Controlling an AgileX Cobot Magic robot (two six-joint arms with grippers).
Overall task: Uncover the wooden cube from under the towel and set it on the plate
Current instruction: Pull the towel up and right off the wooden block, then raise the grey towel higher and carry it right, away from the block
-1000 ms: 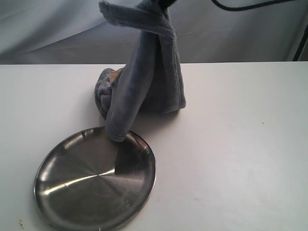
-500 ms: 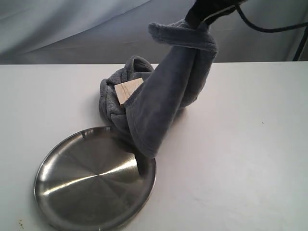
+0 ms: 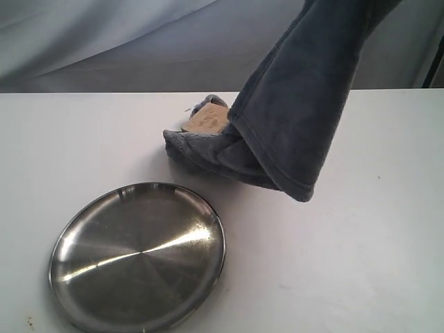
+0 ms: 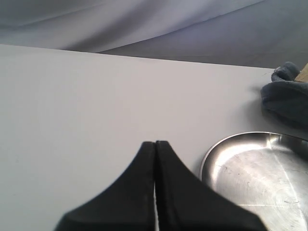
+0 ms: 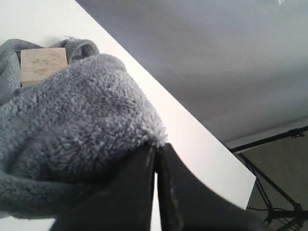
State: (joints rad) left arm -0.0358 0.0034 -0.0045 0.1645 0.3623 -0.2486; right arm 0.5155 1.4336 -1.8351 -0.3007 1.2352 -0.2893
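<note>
The wooden cube [image 3: 207, 118] sits on the table [image 3: 361, 263] with its top face bare and a rumpled fold of the towel [image 3: 298, 118] bunched against its near side, touching it. From the cube, the rest of the towel rises toward 1 o'clock in the exterior view and out of the top of the frame. One loose corner hangs down at about 4 o'clock. The plate [image 3: 139, 250] lies at 7 o'clock from the cube, near it but apart, with nothing on it.

My right gripper [image 5: 156, 150] is clamped on the plush cloth and holds it aloft, with the cube below and beyond the fold. My left gripper [image 4: 155, 143] has its fingers pressed together on nothing and hovers over bare table with the plate's rim just beside it.

As I judge it, the left arm is the free one and works on the plate's side. The pick turns on the cube's top being clear while the near side is wrapped.
</note>
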